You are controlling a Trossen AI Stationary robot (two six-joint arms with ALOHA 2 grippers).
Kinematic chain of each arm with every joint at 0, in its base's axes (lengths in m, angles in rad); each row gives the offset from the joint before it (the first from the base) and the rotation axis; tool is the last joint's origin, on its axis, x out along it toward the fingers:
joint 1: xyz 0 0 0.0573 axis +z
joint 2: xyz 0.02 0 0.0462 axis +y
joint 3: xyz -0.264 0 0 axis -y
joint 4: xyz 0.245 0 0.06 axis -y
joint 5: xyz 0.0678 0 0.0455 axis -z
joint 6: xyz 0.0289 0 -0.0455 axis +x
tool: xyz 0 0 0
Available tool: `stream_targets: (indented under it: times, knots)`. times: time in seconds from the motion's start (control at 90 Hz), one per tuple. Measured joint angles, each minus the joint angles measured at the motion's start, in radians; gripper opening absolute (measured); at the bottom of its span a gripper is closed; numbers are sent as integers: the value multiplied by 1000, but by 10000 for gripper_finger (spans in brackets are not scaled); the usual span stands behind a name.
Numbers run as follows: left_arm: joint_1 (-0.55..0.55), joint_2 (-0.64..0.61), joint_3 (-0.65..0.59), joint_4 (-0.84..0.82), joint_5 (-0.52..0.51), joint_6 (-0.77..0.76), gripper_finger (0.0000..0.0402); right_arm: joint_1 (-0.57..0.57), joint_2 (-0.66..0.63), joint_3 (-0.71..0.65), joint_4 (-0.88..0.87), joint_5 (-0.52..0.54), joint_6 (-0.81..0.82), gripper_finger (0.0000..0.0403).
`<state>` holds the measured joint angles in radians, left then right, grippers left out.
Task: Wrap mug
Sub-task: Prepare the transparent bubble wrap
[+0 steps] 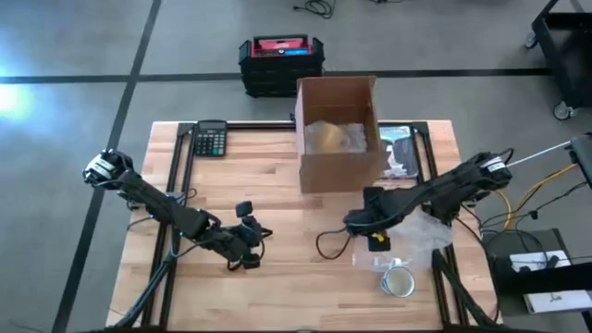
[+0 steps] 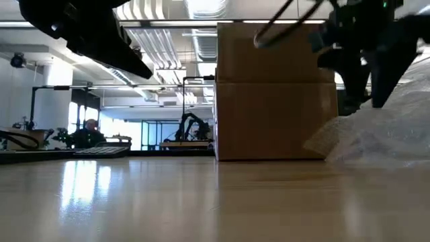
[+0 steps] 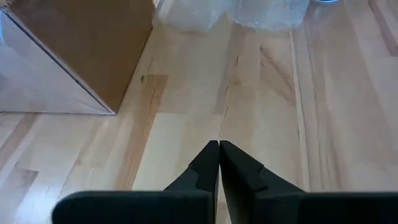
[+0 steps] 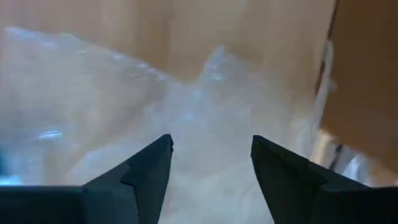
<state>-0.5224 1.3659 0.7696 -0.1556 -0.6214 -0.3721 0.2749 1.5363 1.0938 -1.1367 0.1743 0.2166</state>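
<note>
right gripper (image 4: 211,155) fingers apart over bubble wrap (image 4: 186,118) | left gripper (image 3: 219,149) closed, empty | mug (image 1: 399,280) on table (image 1: 277,287)

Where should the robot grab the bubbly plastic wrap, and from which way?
Probably by a loose edge of the bubble wrap, coming straight down from above. It lies crumpled and low on the table, next to the cardboard box, so a raised fold is easier to pinch than the flat middle. The right end effector is open over it; the left end effector is shut, away from it.
</note>
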Motion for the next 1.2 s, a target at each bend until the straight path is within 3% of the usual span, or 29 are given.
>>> stream_targets:
  times: [0.222,0.311,0.467,0.6,0.856,1.2]
  knots:
    - [0,0,0,5,11,-4,0,-23,40,-69,24,-3,-65,176]
    - [0,0,0,5,12,-3,0,-22,52,-71,27,-44,-92,135]
    - [0,0,0,7,12,-3,0,-22,51,-10,29,-52,-132,20]
    - [0,0,0,7,12,-1,0,-23,47,90,50,-46,-178,18]
    - [0,-27,3,4,13,-1,0,-25,48,209,445,-44,-334,4]
    - [-2,-159,41,-54,43,4,0,-39,105,211,1028,-42,-532,1]
